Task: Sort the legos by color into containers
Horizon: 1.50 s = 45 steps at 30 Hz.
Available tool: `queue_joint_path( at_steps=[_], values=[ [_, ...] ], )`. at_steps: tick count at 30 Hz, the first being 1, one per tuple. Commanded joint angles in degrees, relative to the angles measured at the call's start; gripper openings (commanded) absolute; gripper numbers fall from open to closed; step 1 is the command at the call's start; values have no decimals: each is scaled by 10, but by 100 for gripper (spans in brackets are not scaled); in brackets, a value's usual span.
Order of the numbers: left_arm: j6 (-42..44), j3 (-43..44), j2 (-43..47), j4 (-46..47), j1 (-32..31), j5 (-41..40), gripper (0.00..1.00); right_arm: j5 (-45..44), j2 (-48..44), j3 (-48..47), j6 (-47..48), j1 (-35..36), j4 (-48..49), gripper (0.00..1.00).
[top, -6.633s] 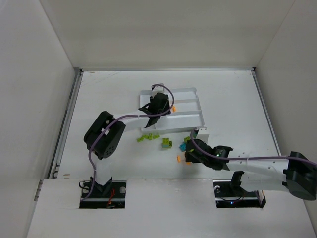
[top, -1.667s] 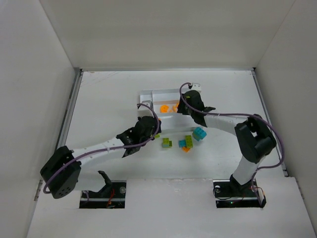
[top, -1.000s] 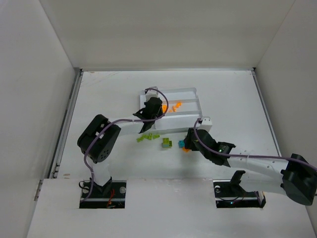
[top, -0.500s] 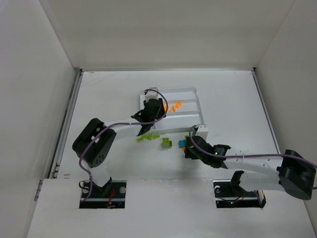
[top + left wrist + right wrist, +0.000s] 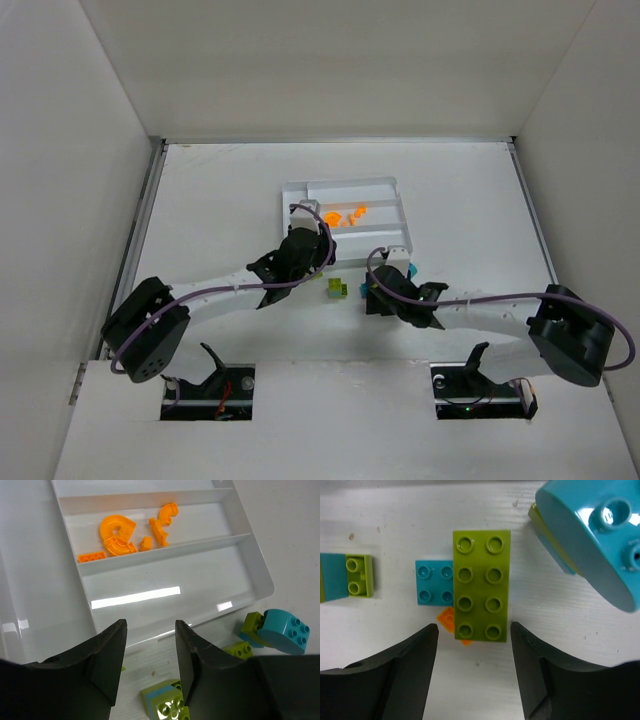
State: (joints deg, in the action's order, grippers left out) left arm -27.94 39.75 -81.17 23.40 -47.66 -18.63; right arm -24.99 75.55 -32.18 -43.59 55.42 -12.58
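The desk [image 5: 220,200] is a white-painted board with faint wood grain and a few specks up close. It's boxed in by plain matte white walls [image 5: 80,150] on the left, far and right sides. Lighting's flat, hardly any shadows.

The tray [image 5: 260,575] sits about mid-desk, a bit toward the far edge. It's glossy white plastic with low thin dividers, long lanes and rounded corners. The widest lane, on the near side, throws back a strip of glare. The orange legos [image 5: 122,532] are in the lane just beyond it: shiny curved arch pieces plus a small studded strip.

The rest lie loose on the bare desk between the tray and the near edge. Under my right wrist there's a lime brick [image 5: 481,584], two-by-four studs with crisp edges. It's butted up against a teal square [image 5: 431,590], and a tiny orange bit [image 5: 449,619] peeks out from under them. Just beside that is a fat teal piece [image 5: 592,555] with a rounded side and a smooth sheen, and a lime piece touches it.

My right tool [image 5: 474,672] is spread wide, matte black fingers either side of the lime brick's near end, pinching nothing. My left tool [image 5: 150,665] is spread too, hovering by the tray's near rim with nothing between the fingers.
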Motion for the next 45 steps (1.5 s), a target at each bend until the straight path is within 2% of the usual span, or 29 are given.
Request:
queue_joint_path(
  at_steps=[1,6,9,11,16,24,27,31,39,45],
  values=[
    [-7,-17,47,-4,-8,-12,41,12,16,-24,27,-8,31,64],
    [-11,-34,67,-9,-13,-19,41,21,14,-29,31,-8,34,63],
    [-11,-37,69,-18,-17,-19,41,34,28,-38,33,-8,36,55],
    [-11,-41,75,-18,-21,-19,41,35,32,-43,28,2,27,55],
    [-14,-50,99,-38,-32,-19,41,34,18,-32,-2,39,15,63],
    [-36,-87,159,-68,-65,-33,40,14,15,-33,-10,45,13,65],
    [-37,-108,189,-72,-95,-69,40,-1,31,-53,-10,55,-8,56],
    [-38,-116,214,-98,-119,-102,40,-11,55,-67,-9,67,-24,56],
    [-43,-116,218,-111,-155,-117,42,-31,49,-68,-13,77,-42,30],
    [-44,-107,186,-104,-195,-134,45,-37,-35,-43,-20,80,-55,30]
  ],
)
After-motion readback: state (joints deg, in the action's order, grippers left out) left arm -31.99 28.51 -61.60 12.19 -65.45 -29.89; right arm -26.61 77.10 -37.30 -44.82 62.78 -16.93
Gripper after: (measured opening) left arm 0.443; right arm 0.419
